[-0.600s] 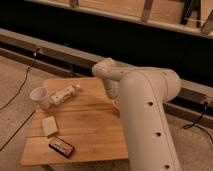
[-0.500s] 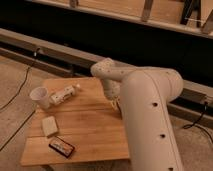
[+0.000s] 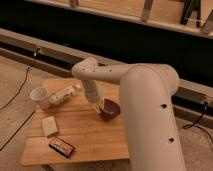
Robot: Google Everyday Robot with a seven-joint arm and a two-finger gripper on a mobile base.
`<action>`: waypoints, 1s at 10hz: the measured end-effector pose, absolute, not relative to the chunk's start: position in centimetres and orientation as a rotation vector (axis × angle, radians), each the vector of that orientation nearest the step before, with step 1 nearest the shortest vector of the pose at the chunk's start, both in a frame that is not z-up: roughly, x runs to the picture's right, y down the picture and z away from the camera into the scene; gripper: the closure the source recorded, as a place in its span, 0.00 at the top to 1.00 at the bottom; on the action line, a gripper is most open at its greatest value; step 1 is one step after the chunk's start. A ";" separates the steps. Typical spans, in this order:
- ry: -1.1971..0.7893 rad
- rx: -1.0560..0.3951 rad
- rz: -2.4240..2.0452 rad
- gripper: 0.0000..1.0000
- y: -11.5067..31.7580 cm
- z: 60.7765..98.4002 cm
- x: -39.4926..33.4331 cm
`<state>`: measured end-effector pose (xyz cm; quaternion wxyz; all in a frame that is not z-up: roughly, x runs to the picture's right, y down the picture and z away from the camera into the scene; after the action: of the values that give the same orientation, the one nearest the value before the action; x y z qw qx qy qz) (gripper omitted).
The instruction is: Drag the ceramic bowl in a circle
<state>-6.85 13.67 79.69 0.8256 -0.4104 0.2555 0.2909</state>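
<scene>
The ceramic bowl (image 3: 111, 109), small, glossy and dark maroon, is held above the wooden table (image 3: 92, 134) near its right side. My gripper (image 3: 99, 104) comes down from the white arm (image 3: 145, 100) and is at the bowl's left rim, in or against it. The large arm hides the table's right edge and part of the bowl's right side.
A white paper cup (image 3: 39, 96) stands at the table's left edge. A pale bottle (image 3: 63, 95) lies on its side next to it. A pale block (image 3: 49, 125) and a dark red-trimmed packet (image 3: 61, 146) lie at the front left. Cables run on the floor.
The arm's wrist has swung left and forward across the table. The maroon bowl, hidden behind the arm before, now shows beside the gripper.
</scene>
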 end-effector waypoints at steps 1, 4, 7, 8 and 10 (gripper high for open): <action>0.520 -0.887 0.599 0.00 14.1 79.7 -8.3; 0.463 -0.916 0.558 0.00 14.7 80.3 -12.1; 0.416 -0.916 0.543 0.00 13.9 81.0 -14.6; 0.400 -0.911 0.541 0.00 13.5 81.4 -15.3; 0.389 -0.890 0.546 0.00 12.6 82.3 -15.7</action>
<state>-15.66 12.64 82.28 0.8487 -0.4223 0.1846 0.2593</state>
